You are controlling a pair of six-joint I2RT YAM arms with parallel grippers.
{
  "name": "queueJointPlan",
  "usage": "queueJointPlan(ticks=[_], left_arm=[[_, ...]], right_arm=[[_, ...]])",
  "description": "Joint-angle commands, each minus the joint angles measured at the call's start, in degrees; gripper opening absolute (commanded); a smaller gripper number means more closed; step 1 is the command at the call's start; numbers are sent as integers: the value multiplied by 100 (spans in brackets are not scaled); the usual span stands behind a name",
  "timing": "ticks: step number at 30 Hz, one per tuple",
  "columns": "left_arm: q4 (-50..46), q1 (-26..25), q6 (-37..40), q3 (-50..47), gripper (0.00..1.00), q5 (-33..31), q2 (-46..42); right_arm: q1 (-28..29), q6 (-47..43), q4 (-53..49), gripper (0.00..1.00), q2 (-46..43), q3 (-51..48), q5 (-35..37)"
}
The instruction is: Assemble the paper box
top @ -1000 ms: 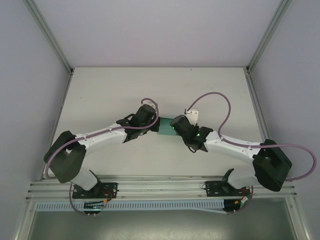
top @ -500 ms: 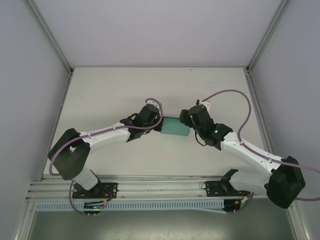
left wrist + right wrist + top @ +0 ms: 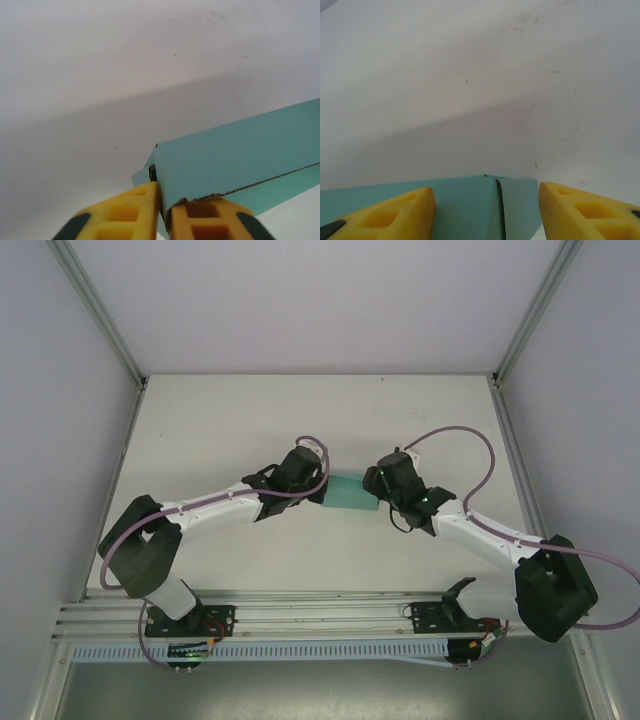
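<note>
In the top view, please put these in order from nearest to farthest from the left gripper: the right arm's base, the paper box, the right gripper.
1. The paper box: its left end is pinched by the left gripper.
2. The right gripper: at the box's right end.
3. The right arm's base: far off, at the bottom right of the view.

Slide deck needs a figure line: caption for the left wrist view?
Left gripper pinching a corner of the teal paper box, white table beyond.
</note>
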Motion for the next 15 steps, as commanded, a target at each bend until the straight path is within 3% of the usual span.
queueJointPlan(ticks=[1,7,15], left_arm=[[-1605,-94,365,-177,23,354,194],[-1716,-94,793,265,40,610,-71],[-1783,-94,1221,421,72,1234,-410]], right_arm=[[-17,273,-48,55,170,-370,-252],[6,535,184,50,213,-648,-323],[8,617,160,46,188,-688,-224]])
